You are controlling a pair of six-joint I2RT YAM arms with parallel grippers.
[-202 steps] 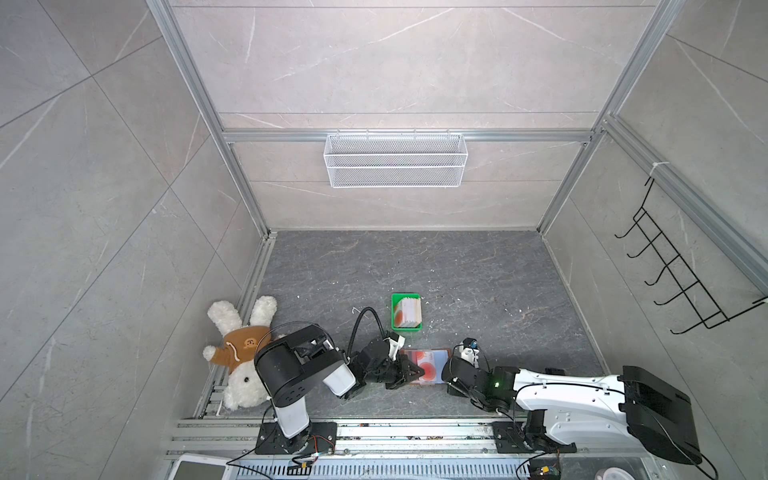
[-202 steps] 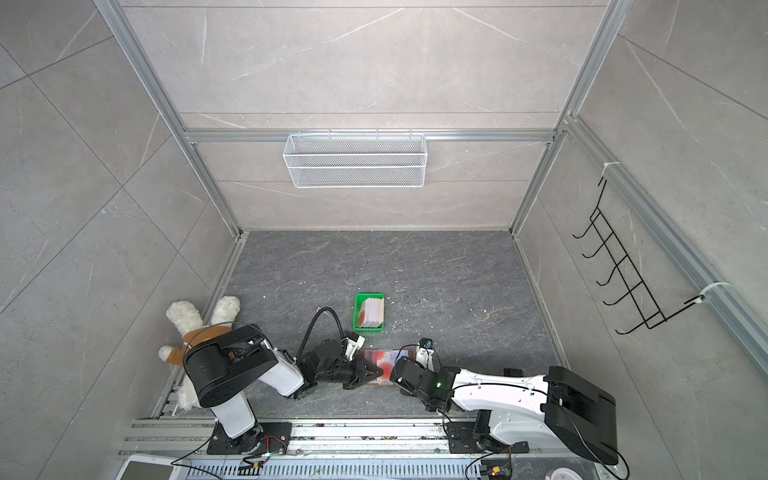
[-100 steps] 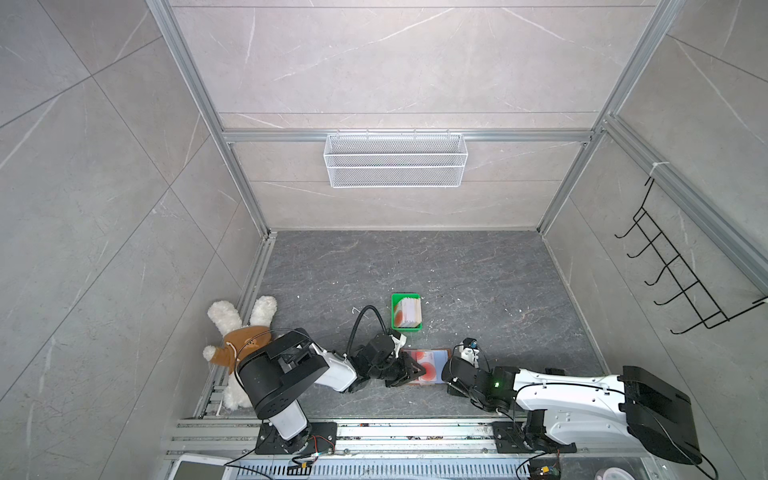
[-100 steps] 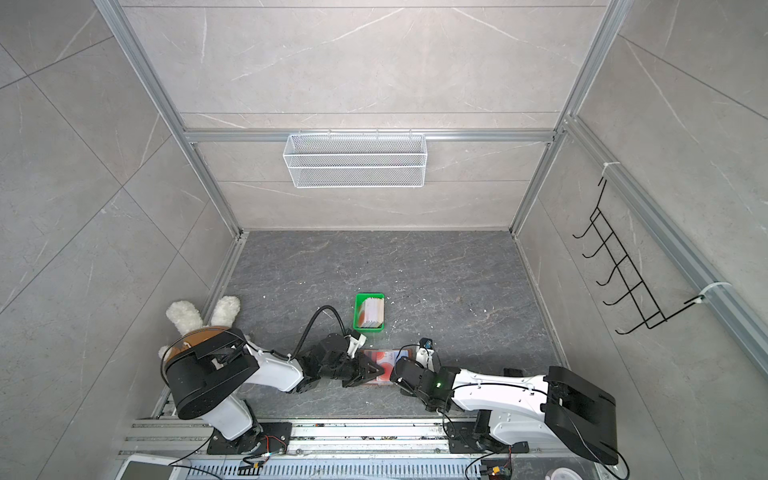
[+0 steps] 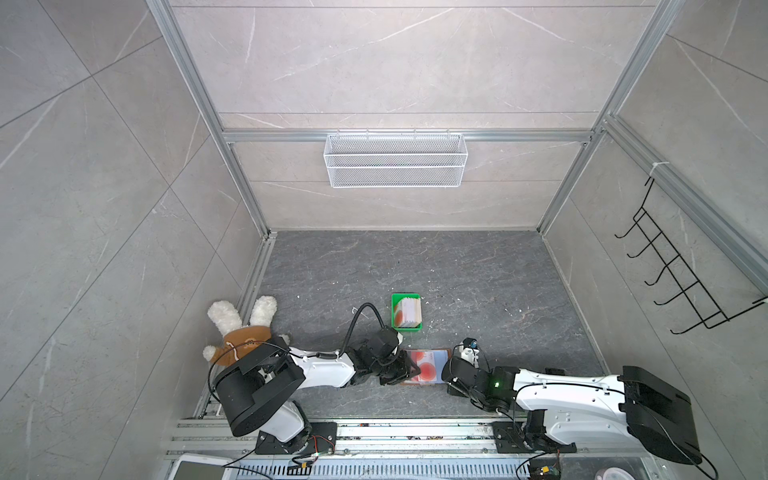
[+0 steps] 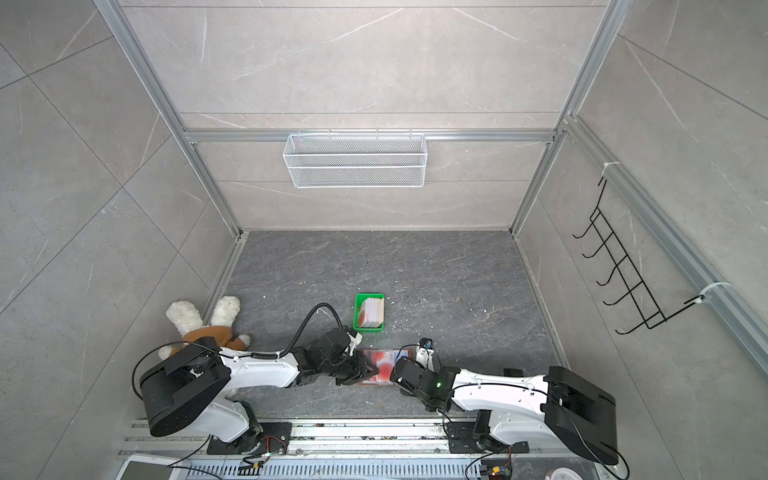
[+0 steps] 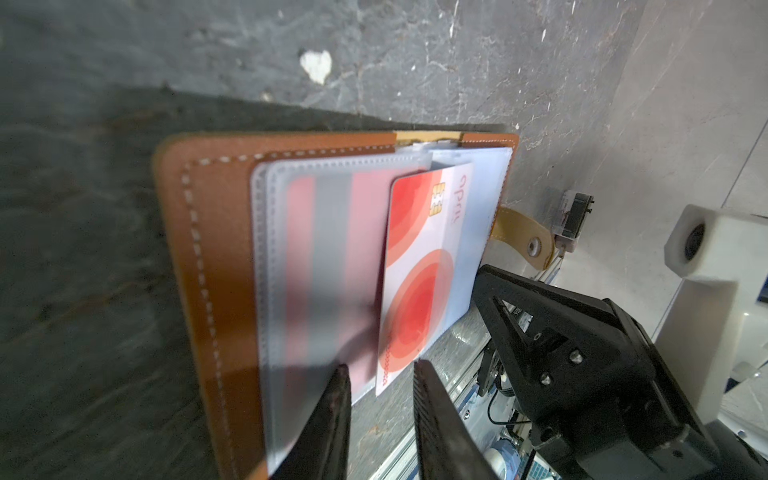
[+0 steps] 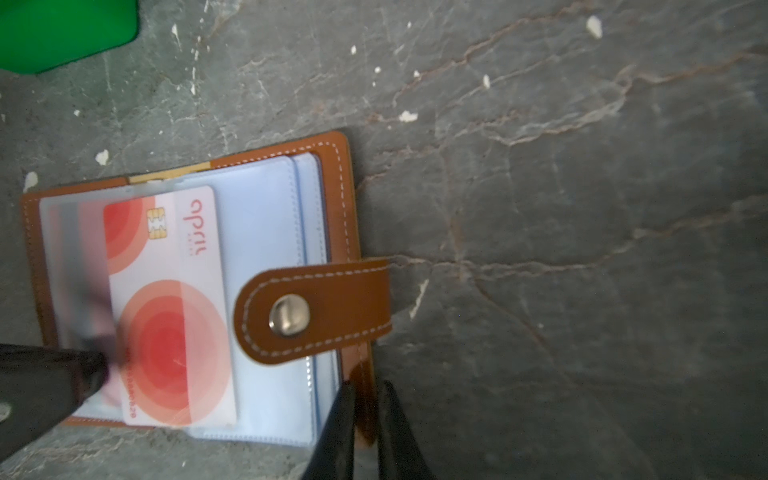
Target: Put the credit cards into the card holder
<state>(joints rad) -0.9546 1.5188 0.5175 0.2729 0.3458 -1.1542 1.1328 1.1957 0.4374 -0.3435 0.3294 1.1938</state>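
Near you, between the arms, the card holder (image 5: pixel 442 358) lies open, one credit card (image 7: pixel 424 266) seemingly half-sleeved. Your left gripper (image 7: pixel 378 365) stands parted at it; your right gripper (image 8: pixel 365 386) clamps its edge. More cards (image 5: pixel 409 311) wait in the green tray (image 5: pixel 394 320).

One card holder (image 7: pixel 216 249) lies at the near middle, and two credit cards show in it: one red striped card (image 7: pixel 328 257) under a clear sleeve and one pale card (image 7: pixel 424 270) bearing two red rounds. One green tray (image 5: pixel 393 316) just beyond it carries one stack of cards (image 5: pixel 409 311), packed too tightly to count. There are two arms, a left arm (image 5: pixel 324 370) and a right arm (image 5: pixel 561 384). One plush rabbit (image 5: pixel 245 328) is at the near left, one wire basket (image 5: pixel 395 166) on the far wall, and one rack (image 5: pixel 673 266) with five hooks on the right wall.
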